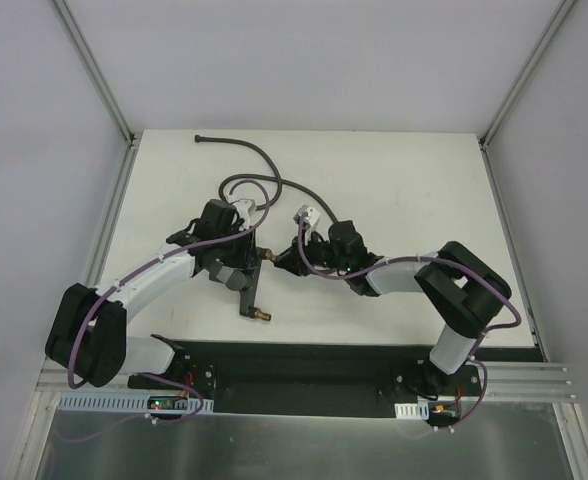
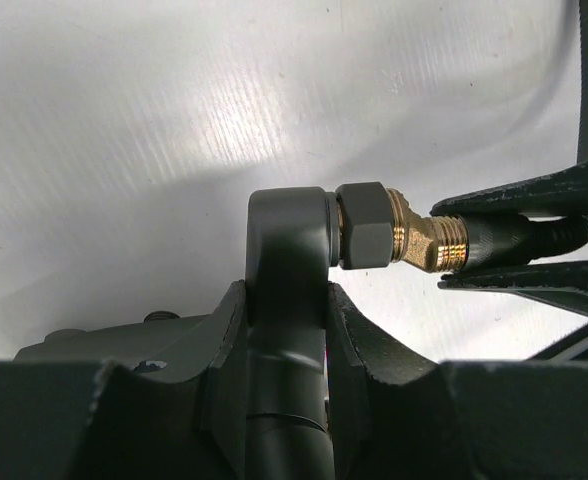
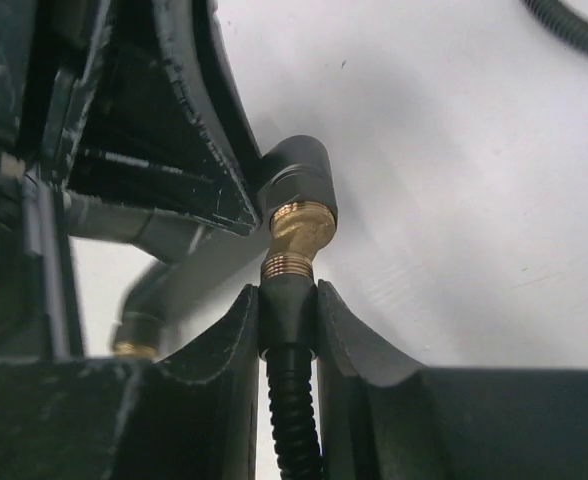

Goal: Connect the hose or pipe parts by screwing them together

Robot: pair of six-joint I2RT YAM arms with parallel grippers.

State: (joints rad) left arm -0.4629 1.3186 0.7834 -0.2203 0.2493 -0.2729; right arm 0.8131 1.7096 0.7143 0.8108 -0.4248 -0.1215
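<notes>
My left gripper [image 2: 286, 300] is shut on the dark grey body of the forked fitting [image 2: 286, 240], which stands upright between its jaws. A grey collar and a brass elbow [image 2: 414, 235] stick out to the right. My right gripper [image 3: 289, 300] is shut on the hose's dark end nut [image 3: 289, 305], which meets the fitting's brass threaded end [image 3: 294, 245], with a few threads still showing. In the top view the two grippers [image 1: 242, 262] [image 1: 292, 262] face each other mid-table, and the fitting's other brass end [image 1: 264, 315] points to the right.
The long dark hose [image 1: 264, 185] loops behind the grippers and runs to the far left of the white table [image 1: 394, 180], its free end [image 1: 201, 138] near the back edge. Grey walls and metal rails [image 1: 114, 100] enclose the table.
</notes>
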